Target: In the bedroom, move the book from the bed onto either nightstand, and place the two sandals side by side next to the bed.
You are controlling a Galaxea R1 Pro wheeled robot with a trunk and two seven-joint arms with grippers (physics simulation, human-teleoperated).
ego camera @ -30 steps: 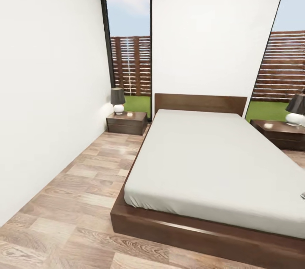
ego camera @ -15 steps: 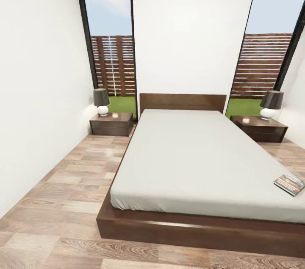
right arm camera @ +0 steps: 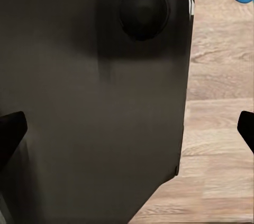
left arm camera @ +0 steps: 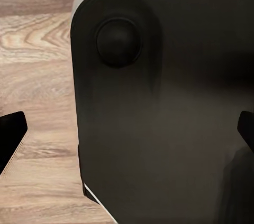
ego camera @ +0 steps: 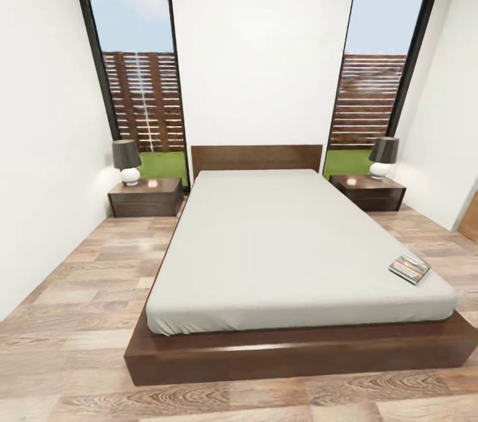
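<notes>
Pale grey-white mattress of the dark brown wooden bed carries the thin, light paperback book near its right foot corner, best pinched at an overhanging edge; both claws spread wide, empty.

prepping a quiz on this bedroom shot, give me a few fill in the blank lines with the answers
1. The book lies on the ____.
2. On each nightstand stands a ____.
3. The floor looks like ____.
4. Behind the bed's headboard the wall is plain ____.

Missing words: bed; lamp; wood; white
</notes>
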